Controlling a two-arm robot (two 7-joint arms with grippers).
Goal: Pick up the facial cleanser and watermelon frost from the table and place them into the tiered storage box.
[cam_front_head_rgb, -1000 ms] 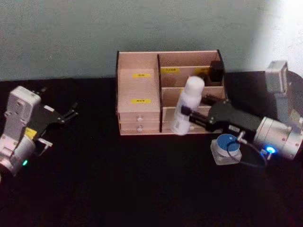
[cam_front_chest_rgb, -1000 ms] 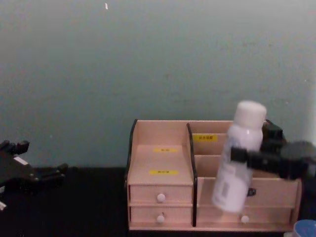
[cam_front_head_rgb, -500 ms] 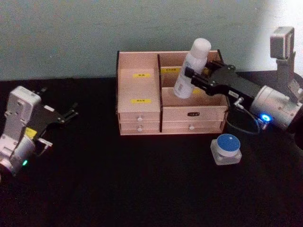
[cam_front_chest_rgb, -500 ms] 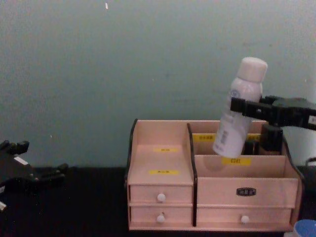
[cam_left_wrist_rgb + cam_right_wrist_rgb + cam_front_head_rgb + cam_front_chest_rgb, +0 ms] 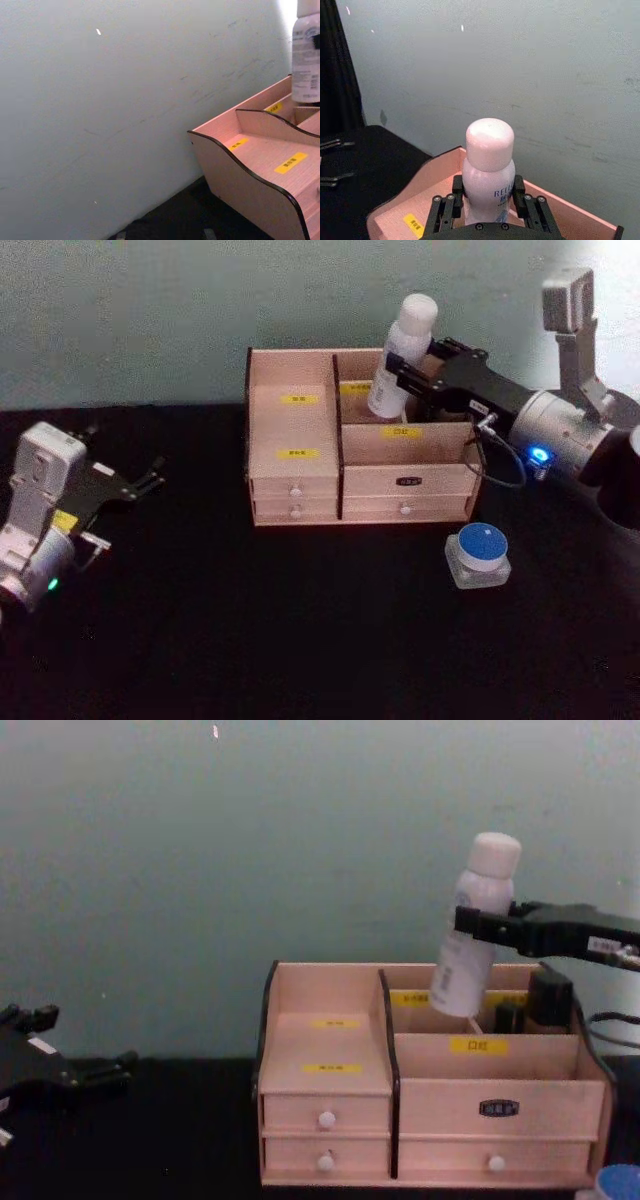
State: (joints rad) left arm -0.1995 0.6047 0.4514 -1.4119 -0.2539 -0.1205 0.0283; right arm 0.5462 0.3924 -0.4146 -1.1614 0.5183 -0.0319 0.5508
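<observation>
The facial cleanser [image 5: 402,360], a white bottle with a white cap, hangs nearly upright over the rear middle compartment of the tiered storage box [image 5: 295,430]. My right gripper [image 5: 402,378] is shut on its middle, reaching in from the right. From the chest view the bottle [image 5: 472,935] has its base just inside the box's [image 5: 325,1055] back section, with the right gripper [image 5: 466,922] around it. The right wrist view shows black fingers [image 5: 445,210] clamped on the bottle [image 5: 489,165]. The watermelon frost [image 5: 478,552], a small clear jar with a blue lid, stands on the table before the box's right end. My left gripper [image 5: 150,478] rests open at far left.
Dark small containers [image 5: 550,1000] stand in the box's rear right compartment beside the bottle. A grey-green wall runs close behind the box. The black tabletop [image 5: 250,620] stretches in front. The box's left stepped section [image 5: 265,160] shows in the left wrist view.
My right gripper lifted the bottle from in front of the box's drawers up and back over the rear compartment, turning it more upright. The left arm and the jar stayed put.
</observation>
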